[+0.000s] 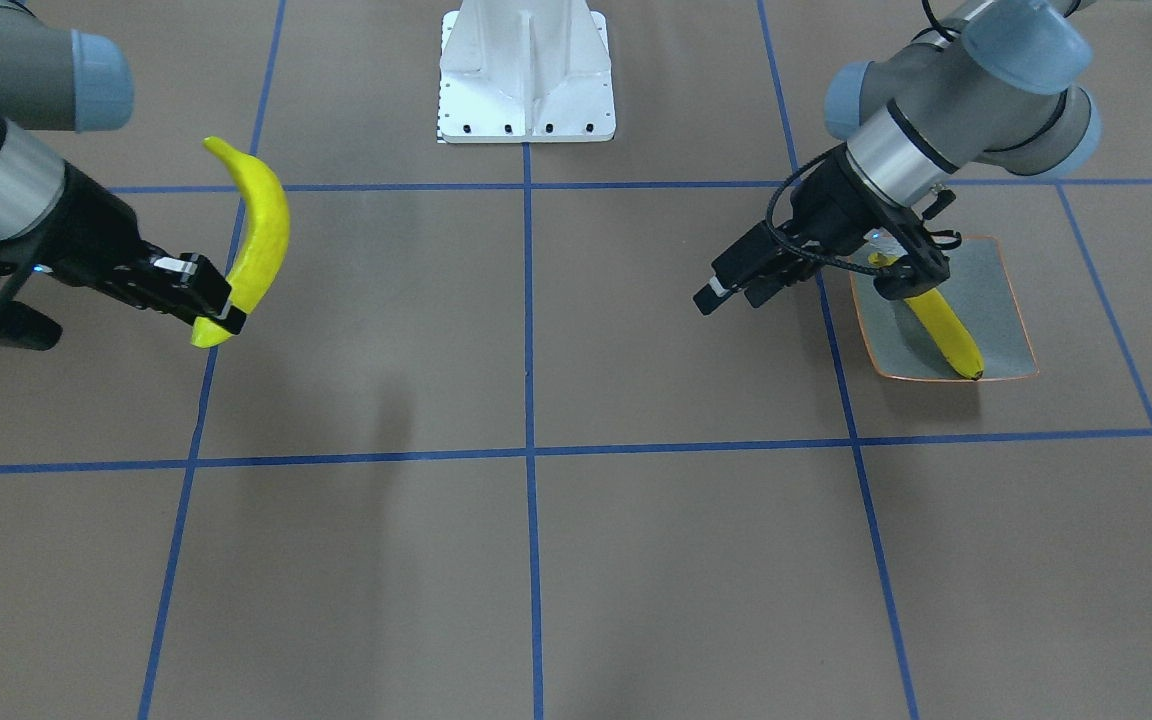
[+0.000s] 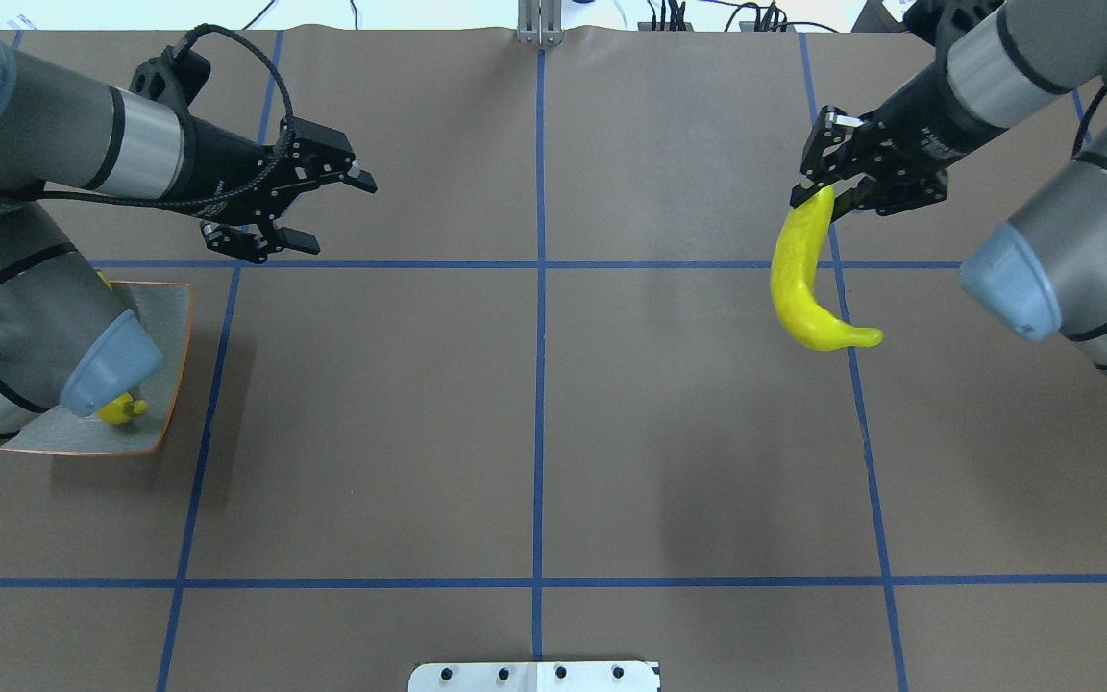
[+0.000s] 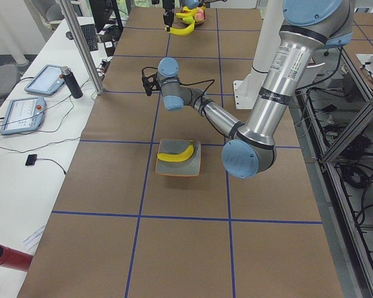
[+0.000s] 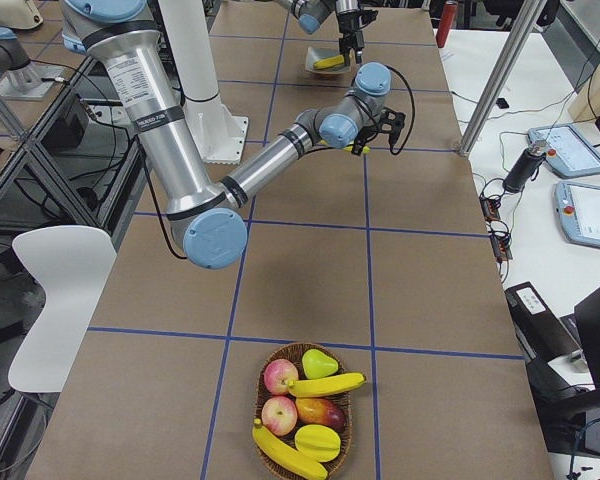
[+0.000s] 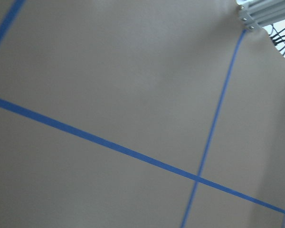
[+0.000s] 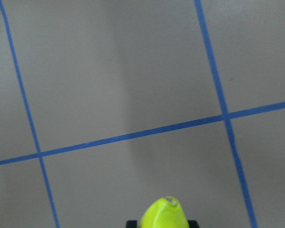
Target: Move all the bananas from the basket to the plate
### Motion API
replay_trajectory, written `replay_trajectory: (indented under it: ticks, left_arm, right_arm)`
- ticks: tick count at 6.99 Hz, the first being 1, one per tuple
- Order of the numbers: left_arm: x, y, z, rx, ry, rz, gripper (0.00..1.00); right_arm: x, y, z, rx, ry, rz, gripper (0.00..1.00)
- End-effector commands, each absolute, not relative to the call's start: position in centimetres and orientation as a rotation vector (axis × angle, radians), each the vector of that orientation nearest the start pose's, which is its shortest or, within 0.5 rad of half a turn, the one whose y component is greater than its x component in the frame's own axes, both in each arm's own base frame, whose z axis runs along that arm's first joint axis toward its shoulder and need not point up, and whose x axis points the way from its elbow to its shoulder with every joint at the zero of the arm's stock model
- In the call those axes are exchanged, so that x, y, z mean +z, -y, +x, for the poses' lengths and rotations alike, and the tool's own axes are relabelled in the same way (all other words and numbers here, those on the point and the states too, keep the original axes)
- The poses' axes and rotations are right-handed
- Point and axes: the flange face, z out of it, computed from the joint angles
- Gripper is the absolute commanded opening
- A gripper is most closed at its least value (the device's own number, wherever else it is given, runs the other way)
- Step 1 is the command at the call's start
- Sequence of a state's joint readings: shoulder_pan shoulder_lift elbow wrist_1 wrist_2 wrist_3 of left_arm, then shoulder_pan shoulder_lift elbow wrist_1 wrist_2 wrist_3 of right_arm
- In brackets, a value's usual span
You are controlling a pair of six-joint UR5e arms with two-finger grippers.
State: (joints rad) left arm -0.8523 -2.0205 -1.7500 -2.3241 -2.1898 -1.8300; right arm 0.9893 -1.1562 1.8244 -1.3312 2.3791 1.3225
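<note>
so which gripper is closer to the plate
Left. The left gripper is open in the air just past the far corner of the plate; the right gripper holds a banana far across the table.

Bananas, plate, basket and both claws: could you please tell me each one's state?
Left claw: open, empty.
Right claw: shut on the held banana, raised off the table.
Plate: holds the plated banana.
Basket: holds two basket bananas and other fruit.
</note>
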Motion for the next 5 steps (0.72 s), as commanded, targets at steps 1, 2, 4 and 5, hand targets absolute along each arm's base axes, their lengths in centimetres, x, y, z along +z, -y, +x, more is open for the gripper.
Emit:
replay_trajectory:
  ticks: [1,2,4,5]
  left_arm:
    - [17.2,47.9,36.9,-0.482,-1.507,-0.197,1.0]
    - [16.0,46.5,38.9,-0.459,-1.521,-0.199,1.0]
    - [14.6,43.7,42.4,-0.409,-1.538,-0.211,1.0]
    - [13.5,42.1,44.4,-0.385,-1.55,-0.218,1.0]
  right_arm:
    - [24.3,50.3,-33.4,0.321,1.178,-0.11,0.0]
    - [22.9,49.4,-35.5,0.306,1.184,-0.095,0.0]
    - [20.9,48.0,-38.0,0.302,1.2,-0.096,0.0]
    - [20.1,47.4,-39.0,0.296,1.205,-0.086,0.0]
